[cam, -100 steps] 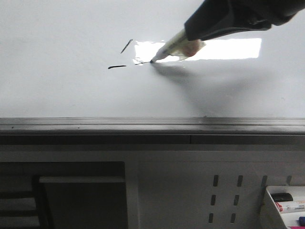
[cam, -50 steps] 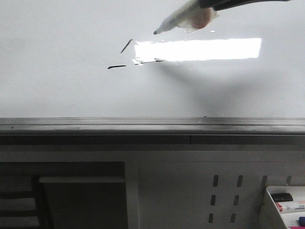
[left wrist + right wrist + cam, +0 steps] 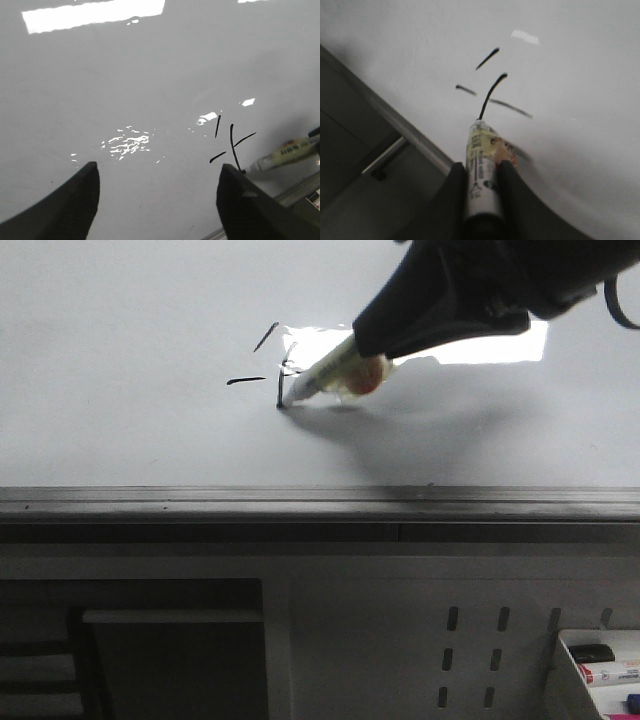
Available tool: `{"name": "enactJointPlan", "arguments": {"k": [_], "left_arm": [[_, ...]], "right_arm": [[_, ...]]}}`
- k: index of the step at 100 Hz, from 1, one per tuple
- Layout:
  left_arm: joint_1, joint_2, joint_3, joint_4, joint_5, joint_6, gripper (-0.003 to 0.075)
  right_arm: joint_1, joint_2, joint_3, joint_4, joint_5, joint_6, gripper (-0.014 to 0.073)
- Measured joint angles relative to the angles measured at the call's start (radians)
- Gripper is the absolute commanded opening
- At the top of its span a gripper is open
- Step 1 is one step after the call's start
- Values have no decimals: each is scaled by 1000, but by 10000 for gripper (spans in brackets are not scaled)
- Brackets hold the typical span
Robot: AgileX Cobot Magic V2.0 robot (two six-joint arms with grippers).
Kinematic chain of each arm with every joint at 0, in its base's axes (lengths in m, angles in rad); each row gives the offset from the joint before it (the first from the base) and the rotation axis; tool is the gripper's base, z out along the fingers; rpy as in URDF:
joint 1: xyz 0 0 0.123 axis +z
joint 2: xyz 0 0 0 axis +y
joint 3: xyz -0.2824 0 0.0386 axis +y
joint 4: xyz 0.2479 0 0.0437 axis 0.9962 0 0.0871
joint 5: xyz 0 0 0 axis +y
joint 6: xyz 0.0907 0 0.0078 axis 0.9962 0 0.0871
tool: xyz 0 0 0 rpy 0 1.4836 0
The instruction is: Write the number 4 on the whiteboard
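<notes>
The whiteboard fills the upper front view, with a grey rail along its bottom. The number 4 shows as black strokes: a short slanted line, a broken horizontal bar and a vertical line. My right gripper is shut on a white marker pen whose black tip touches the board at the lower end of the vertical line. The right wrist view shows the pen between the jaws and the strokes. My left gripper is open and empty over the board, with the strokes beside it.
Below the rail is a perforated grey panel. A white tray with spare markers stands at the lower right. A dark opening with a shelf is at the lower left. A bright light reflection lies on the board.
The pen tip left the right end of the horizontal bar, lifted above it, then came down across it. A vertical line has appeared, with the tip at its lower end.
</notes>
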Motion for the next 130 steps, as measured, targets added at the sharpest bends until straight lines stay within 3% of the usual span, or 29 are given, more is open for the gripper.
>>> {"name": "enactJointPlan", "arguments": {"k": [32,56,95,106,130], "left_arm": [[-2,0,0,0,100,13,450],[-92,51,-2,-38,223,129,438],[-329,221,-81,-85,216,304,436],[-356,276,-101,-85,211,311,433],[-365,327,-110,-85,204,319,338]], "right_arm": [[2,-97,18,-21,164,25,-44],[2,-155,18,-25,219,72,-44],[2,-155,-15,-35,339,106,-44],[2,-155,-42,-55,363,120,-44],[2,-155,-62,-126,409,156,-44]]}}
